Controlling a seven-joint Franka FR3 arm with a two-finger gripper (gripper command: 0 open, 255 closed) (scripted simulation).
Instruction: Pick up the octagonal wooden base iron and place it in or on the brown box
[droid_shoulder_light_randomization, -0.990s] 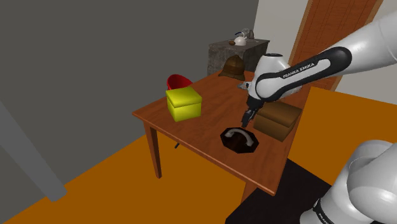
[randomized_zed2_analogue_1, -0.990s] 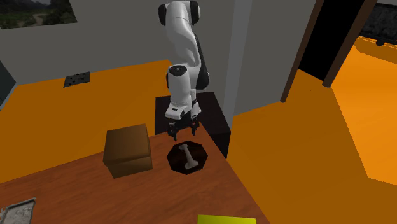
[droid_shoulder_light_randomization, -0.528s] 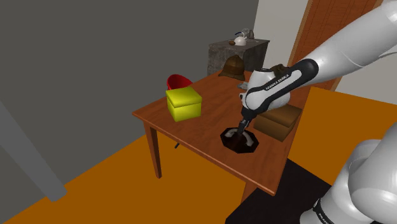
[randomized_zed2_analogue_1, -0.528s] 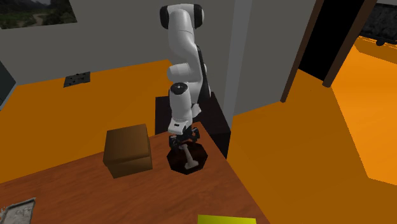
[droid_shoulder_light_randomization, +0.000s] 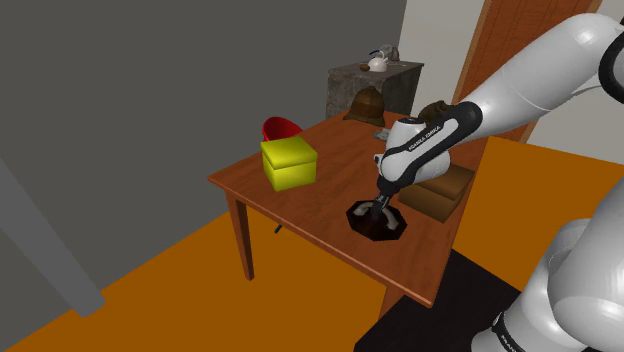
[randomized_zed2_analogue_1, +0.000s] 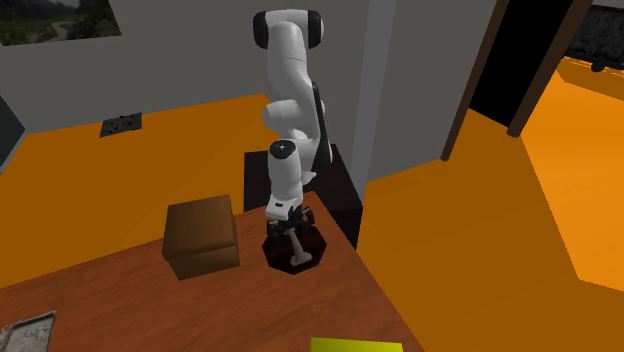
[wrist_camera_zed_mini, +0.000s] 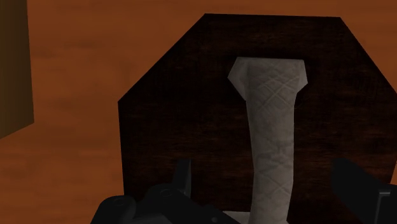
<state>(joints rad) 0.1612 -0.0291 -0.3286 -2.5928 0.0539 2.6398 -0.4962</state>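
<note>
The iron is a dark octagonal wooden base (wrist_camera_zed_mini: 172, 121) with a pale grey arched handle (wrist_camera_zed_mini: 272, 133). It lies on the wooden table near the brown box (droid_shoulder_light_randomization: 437, 188), also seen in the second exterior view as iron (randomized_zed2_analogue_1: 296, 248) and box (randomized_zed2_analogue_1: 201, 235). My black gripper (droid_shoulder_light_randomization: 380, 206) (randomized_zed2_analogue_1: 283, 229) is low over the iron. In the wrist view the gripper (wrist_camera_zed_mini: 270, 184) is open, its fingers (wrist_camera_zed_mini: 183, 175) standing on either side of the handle without touching it.
A yellow box (droid_shoulder_light_randomization: 288, 162) stands toward the shoulder view's left on the table (droid_shoulder_light_randomization: 300, 200), and a red chair behind it. A cabinet (droid_shoulder_light_randomization: 372, 85) with a kettle is behind the table. A grey tray (randomized_zed2_analogue_1: 25, 332) lies at the second exterior view's lower left.
The arm has come down from above the brown box's side onto the iron; the open fingers now straddle its handle. The iron and box have not moved.
</note>
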